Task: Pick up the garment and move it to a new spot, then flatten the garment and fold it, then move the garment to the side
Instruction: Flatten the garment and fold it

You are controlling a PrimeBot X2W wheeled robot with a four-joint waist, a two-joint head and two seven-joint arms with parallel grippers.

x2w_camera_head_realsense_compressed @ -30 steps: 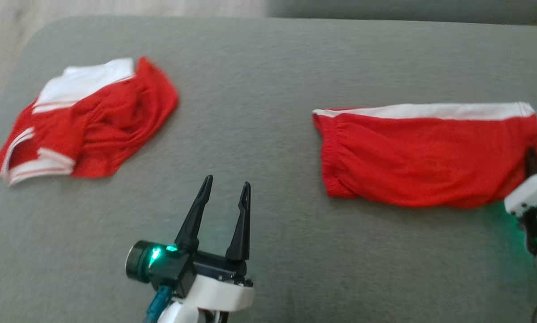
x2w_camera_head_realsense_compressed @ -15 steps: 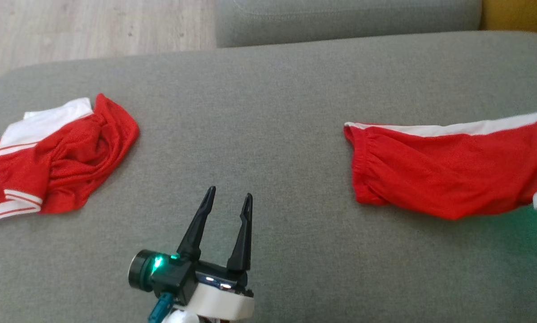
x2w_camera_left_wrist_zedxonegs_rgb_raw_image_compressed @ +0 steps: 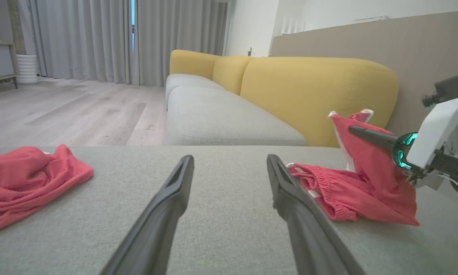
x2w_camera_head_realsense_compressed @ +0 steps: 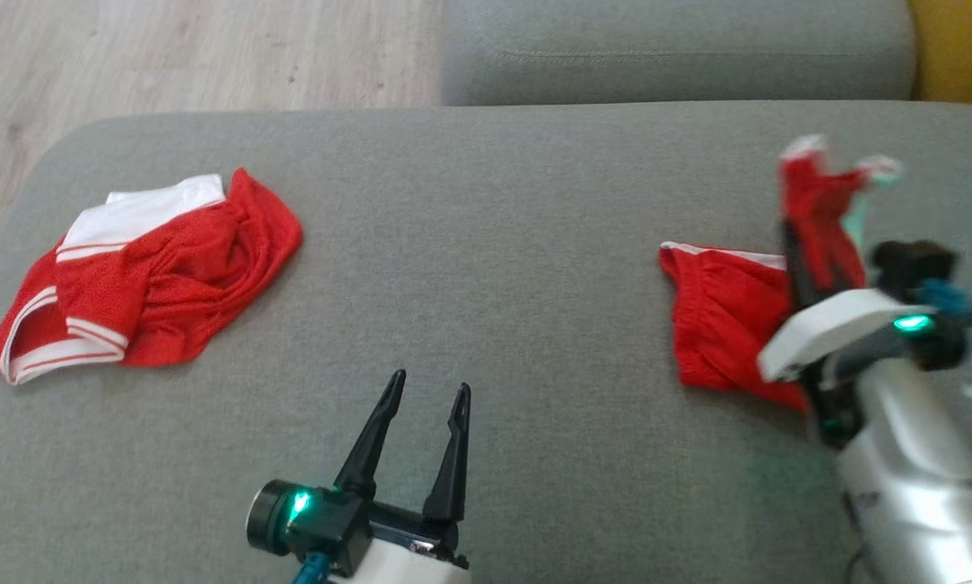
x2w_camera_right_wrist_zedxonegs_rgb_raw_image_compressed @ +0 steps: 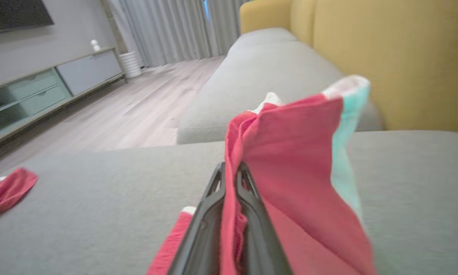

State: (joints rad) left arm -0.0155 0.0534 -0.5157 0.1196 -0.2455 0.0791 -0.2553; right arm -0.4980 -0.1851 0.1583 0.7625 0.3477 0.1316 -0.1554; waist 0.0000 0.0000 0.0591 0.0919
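In the head view, one end of the red shorts (x2w_camera_head_realsense_compressed: 721, 324) is being pinched and held up off the grey sofa cushion (x2w_camera_head_realsense_compressed: 494, 243) by the right gripper (x2w_camera_head_realsense_compressed: 789, 235), apparently for carrying across into a fold, while the rest is being supported by the cushion at the right. The left gripper (x2w_camera_head_realsense_compressed: 429, 383) is being held idle, fingers apart, well apart from a crumpled red garment (x2w_camera_head_realsense_compressed: 161, 276). In the left wrist view, the raised flap is being draped over the right gripper's fingers. In the right wrist view, red cloth is being clamped between fingers pressed together.
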